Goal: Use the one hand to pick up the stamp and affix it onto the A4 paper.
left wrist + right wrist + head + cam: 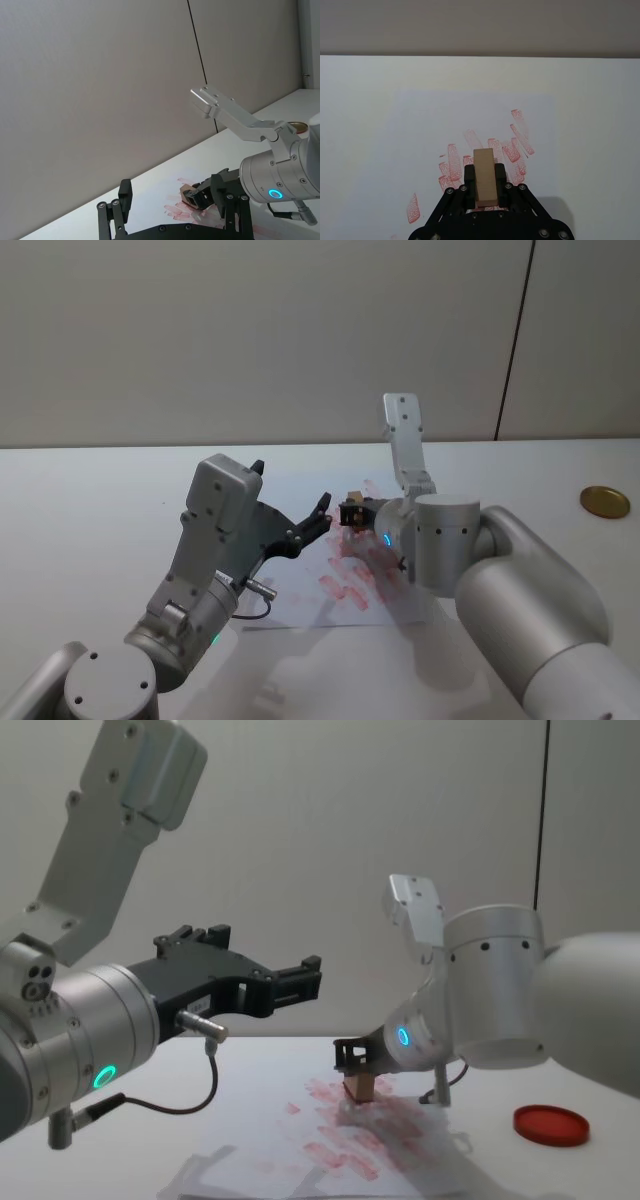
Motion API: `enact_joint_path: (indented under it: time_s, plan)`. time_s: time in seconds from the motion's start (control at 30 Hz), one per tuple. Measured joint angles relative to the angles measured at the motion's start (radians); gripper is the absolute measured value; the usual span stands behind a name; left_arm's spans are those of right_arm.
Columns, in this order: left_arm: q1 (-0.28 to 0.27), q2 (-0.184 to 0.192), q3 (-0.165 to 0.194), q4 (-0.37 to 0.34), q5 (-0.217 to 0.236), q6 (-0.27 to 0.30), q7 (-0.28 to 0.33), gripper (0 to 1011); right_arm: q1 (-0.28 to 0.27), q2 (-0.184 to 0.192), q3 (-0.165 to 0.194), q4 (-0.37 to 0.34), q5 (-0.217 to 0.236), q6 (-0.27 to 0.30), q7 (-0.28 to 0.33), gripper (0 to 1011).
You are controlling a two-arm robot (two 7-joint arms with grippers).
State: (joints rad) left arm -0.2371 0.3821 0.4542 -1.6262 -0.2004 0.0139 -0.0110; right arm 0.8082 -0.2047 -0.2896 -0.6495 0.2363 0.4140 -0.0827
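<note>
Grey wall panels back a white table (pixel 100 500), where the A4 paper (pixel 420 125) lies mid-table, crowded with red prints. The right gripper (pixel 358 1065) has its jaws clamped on the stamp (pixel 484 170), which stands upright, low over the prints; I cannot tell whether it touches the sheet. This looks like the pressing step, and next would be a straight push down, then a clean lift. Its arm reaches in from the right edge, wrist bent down. The left gripper (pixel 292 485) hovers raised nearby, jaws apart.

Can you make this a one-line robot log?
right gripper: shut on stamp | stamp: over A4 paper | left gripper: open, raised
</note>
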Motion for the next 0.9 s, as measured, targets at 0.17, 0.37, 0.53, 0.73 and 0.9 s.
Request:
enact_joint_path:
  time_s: [0.17, 0.37, 0.53, 0.73, 0.9]
  plan:
    - [0.000, 0.000, 0.000, 0.000, 0.000, 0.000, 0.000, 993, 0.030, -0.010, 0.004, 0.057, 0.001, -0.017, 0.000, 224]
    - [0.000, 0.000, 0.000, 0.000, 0.000, 0.000, 0.000, 993, 0.056, -0.019, 0.008, 0.108, 0.002, -0.027, 0.001, 223]
    - [0.000, 0.000, 0.000, 0.000, 0.000, 0.000, 0.000, 993, 0.081, -0.026, 0.014, 0.151, 0.004, -0.031, 0.001, 224]
    - [0.000, 0.000, 0.000, 0.000, 0.000, 0.000, 0.000, 993, 0.103, -0.032, 0.021, 0.191, 0.006, -0.032, 0.001, 224]
    - [0.000, 0.000, 0.000, 0.000, 0.000, 0.000, 0.000, 993, 0.118, -0.036, 0.025, 0.216, 0.006, -0.031, 0.001, 223]
